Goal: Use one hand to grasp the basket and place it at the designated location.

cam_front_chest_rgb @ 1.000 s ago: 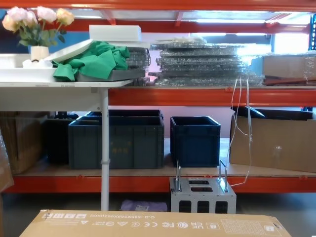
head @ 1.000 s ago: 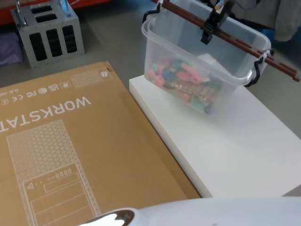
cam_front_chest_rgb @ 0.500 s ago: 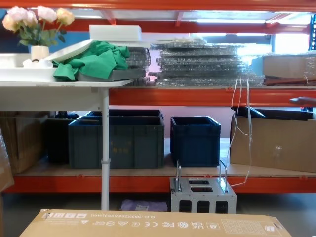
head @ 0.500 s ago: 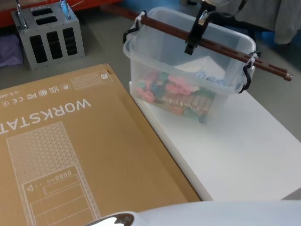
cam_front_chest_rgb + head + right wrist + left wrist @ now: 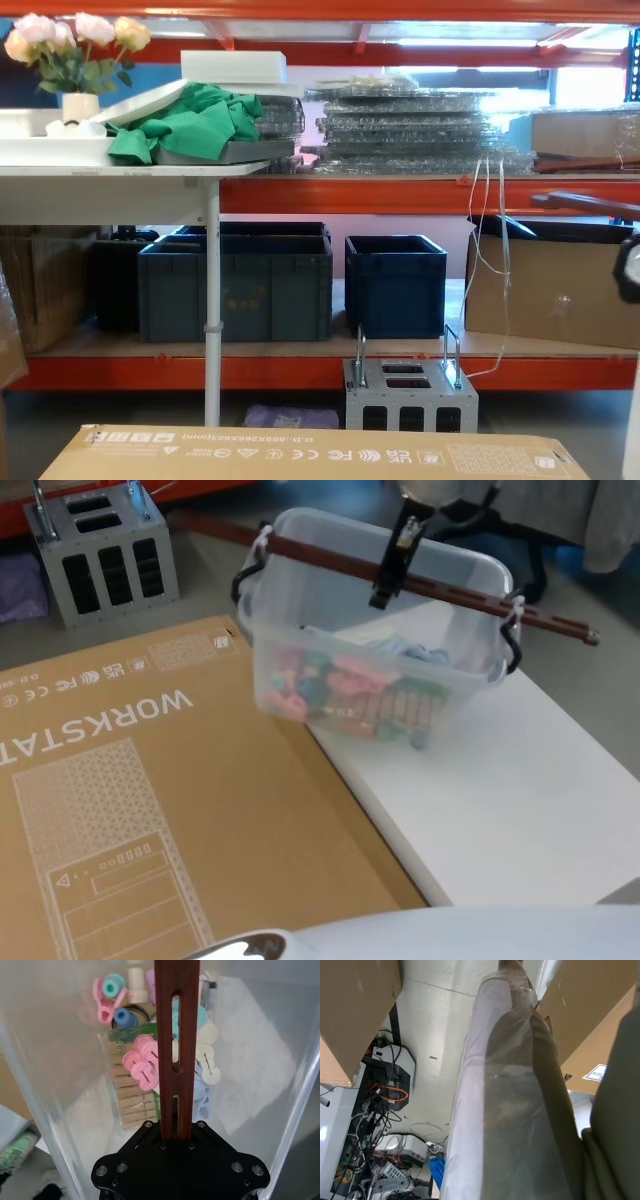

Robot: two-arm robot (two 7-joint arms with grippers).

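Currently, a flat cardboard box (image 5: 150, 780) lies below and to the left of the right gripper (image 5: 388, 578). A white slab (image 5: 520, 780) adjoins the box, below the gripper and to its right. The basket (image 5: 290, 630) hangs directly under the gripper, over the seam between box and slab; contact with either cannot be confirmed. The gripper is clamped on the middle of the red-brown handle bar (image 5: 470, 598). Coloured pegs (image 5: 350, 680) lie inside the basket.

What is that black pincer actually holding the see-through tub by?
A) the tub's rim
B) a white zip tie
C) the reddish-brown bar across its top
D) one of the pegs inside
C: the right pincer is clamped on the reddish-brown bar that spans the top of the basket.
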